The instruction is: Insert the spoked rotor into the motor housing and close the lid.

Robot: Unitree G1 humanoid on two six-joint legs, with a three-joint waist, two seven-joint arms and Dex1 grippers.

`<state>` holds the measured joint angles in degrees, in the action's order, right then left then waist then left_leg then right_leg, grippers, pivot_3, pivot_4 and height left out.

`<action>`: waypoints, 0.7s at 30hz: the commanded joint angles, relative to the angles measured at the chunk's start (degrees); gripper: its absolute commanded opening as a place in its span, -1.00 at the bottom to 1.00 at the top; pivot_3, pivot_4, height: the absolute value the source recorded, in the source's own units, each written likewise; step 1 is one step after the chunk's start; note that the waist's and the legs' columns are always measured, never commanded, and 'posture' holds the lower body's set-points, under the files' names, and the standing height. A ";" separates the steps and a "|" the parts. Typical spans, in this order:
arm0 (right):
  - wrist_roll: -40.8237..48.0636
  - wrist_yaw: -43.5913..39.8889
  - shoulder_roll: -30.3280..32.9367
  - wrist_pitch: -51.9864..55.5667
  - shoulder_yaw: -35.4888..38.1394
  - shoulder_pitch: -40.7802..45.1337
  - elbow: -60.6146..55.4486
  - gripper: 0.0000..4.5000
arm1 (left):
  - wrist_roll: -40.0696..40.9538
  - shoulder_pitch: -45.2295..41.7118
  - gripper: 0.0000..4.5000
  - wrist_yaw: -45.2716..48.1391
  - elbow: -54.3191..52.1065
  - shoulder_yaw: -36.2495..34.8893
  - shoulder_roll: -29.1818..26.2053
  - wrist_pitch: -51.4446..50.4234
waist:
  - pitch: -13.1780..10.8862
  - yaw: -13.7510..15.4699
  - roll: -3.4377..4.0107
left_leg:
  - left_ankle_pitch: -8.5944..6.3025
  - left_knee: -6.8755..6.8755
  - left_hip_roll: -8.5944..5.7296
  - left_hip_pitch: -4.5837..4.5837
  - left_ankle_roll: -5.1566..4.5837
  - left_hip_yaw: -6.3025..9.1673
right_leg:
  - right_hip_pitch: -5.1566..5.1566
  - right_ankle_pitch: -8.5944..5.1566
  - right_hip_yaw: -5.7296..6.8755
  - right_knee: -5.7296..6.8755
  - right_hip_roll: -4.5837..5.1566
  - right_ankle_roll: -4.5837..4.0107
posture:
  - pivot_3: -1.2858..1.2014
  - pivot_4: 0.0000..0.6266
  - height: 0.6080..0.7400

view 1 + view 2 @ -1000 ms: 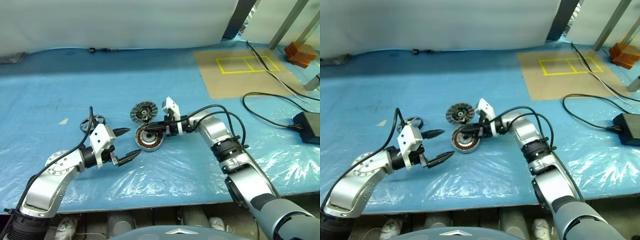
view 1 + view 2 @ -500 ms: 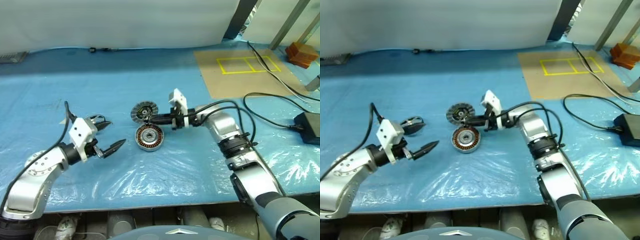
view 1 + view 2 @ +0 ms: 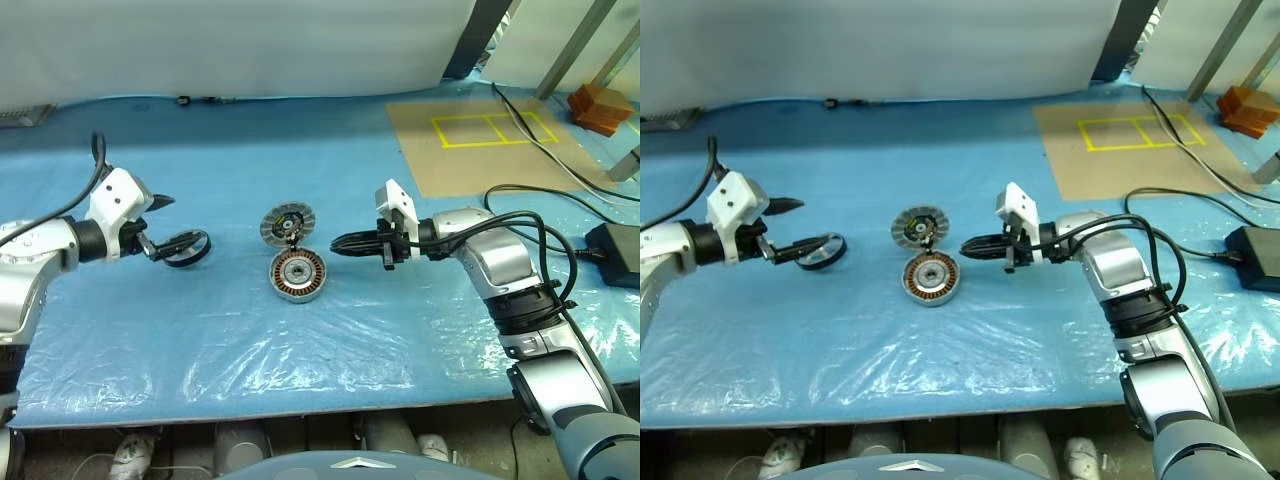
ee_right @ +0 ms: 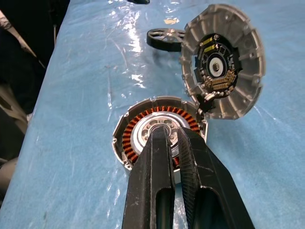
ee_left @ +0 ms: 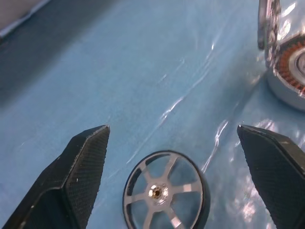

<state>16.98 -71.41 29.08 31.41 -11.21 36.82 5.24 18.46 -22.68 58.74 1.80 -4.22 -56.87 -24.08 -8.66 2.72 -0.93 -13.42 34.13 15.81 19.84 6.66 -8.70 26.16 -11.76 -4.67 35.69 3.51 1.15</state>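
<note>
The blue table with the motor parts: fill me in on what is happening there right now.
The left gripper, wide open, hovers at the spoked rotor, which lies flat on the blue table, not yet gripped. The motor housing sits open, copper windings showing and no rotor inside. The lid stands tilted at its far edge, ribbed face showing. The right gripper, shut and empty, is beside the housing.
</note>
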 commanded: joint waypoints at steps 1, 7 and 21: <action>1.24 1.62 -0.08 -0.09 1.16 -0.73 -2.60 -0.87 | -5.89 -7.12 1.00 6.66 7.97 6.33 -2.56 2.77 | 0.00 0.11 0.00 | 0.01 0.00 0.00 0.01 0.00 0.00 | 0.00 0.00 -0.01 0.00 0.00 0.00 | 0.03 -0.52 1.00; 1.55 4.63 -0.40 0.29 1.49 -3.27 -4.51 -0.87 | -14.59 -17.49 1.00 15.52 19.84 15.97 -0.87 10.92 | 0.00 0.43 0.00 | 0.04 -0.06 -0.02 0.08 -0.03 0.00 | 0.00 0.11 0.03 -0.06 0.01 0.19 | 0.03 -0.52 1.00; 1.80 9.16 0.97 1.42 1.59 -8.02 -8.68 -0.87 | -21.77 -27.15 1.00 17.10 38.59 17.64 5.95 21.13 | -0.01 1.61 -0.01 | 0.00 -0.01 -0.03 0.09 0.05 0.07 | -0.10 0.14 0.03 -0.01 0.01 0.23 | 0.03 -0.52 1.00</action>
<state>17.75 -62.55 29.45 32.88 -10.76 28.73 -1.10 -3.49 -48.52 75.05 40.46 14.52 -50.72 -4.01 -8.67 4.33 -0.94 -13.42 34.13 15.78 19.93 6.71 -8.62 26.07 -11.62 -4.64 35.68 3.52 1.38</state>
